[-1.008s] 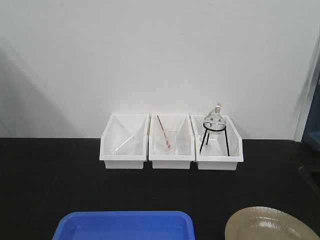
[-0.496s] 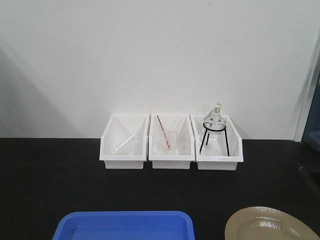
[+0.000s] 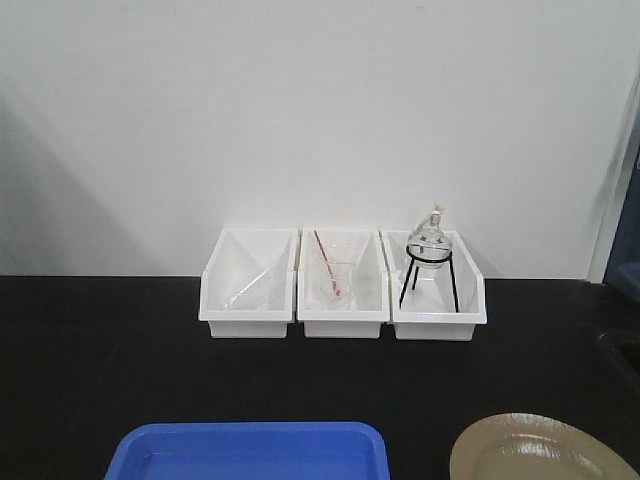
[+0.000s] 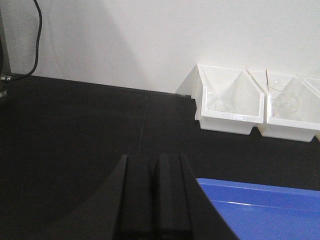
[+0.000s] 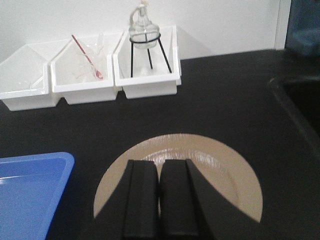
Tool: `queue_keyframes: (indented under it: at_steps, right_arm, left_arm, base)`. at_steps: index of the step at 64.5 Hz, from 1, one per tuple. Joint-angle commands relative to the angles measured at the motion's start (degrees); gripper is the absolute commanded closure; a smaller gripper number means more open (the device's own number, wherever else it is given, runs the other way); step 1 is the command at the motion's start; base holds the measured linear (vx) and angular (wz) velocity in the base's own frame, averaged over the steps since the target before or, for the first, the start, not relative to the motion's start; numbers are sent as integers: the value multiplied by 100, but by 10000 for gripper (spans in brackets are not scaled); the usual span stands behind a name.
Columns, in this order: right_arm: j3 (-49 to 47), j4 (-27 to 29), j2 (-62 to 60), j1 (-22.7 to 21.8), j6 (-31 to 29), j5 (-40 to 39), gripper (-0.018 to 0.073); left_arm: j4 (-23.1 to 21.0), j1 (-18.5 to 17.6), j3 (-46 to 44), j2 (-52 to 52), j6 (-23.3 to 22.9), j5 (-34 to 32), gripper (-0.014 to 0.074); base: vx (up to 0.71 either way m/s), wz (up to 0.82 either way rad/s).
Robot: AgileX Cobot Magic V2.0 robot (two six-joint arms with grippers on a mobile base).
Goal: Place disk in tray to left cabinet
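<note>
- I saw the tan plate (image 3: 540,452) flat on the black counter (image 3: 100,360), at 5 o'clock in the front view, and it was not in the tray.
- The blue tray (image 3: 250,450) lay at 9 o'clock from the plate, with a strip of counter between them.
- My right gripper (image 5: 160,164) was over the plate's near edge, fingers slightly apart and holding nothing. It was not touching the plate.
- My left gripper (image 4: 153,159) sat at 9 o'clock of the tray's corner, fingers likewise slightly apart and holding nothing.
- Three white bins (image 3: 343,285) stood side by side against the wall at 12 o'clock. The right one held a glass flask (image 3: 430,240) on a black tripod.
</note>
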Motion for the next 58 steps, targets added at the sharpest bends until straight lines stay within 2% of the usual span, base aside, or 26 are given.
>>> queue_keyframes:
  at_steps: [1,10,17,27,46,58]
  right_arm:
    - [-209,153,334,-34,104,-497,328]
    - [-209,284,863,-34,141,-687,210]
    - [-209,1040,1251,-34,338,-986,190]
    - [-209,1444,1535,-34,344,-1022,190]
    - [-209,1444,1741,-34,391,-1048,188]
    - [-209,1473,1741,-34,412,-1174,149]
  left_arm:
    - [-13,3,-182,120,4,-322,407]
    - [-13,3,-182,133,4,-237,279]
    - [-13,3,-182,133,4,-232,231]
    - [-13,3,-182,133,4,-232,230]
    - [-13,3,-182,133,-2,-221,230]
    - [-13,3,-182,133,-2,-221,230]
  base:
    - [0,0]
    - [0,0]
    - [0,0]
    - [0,0]
    - [0,0]
    - [0,0]
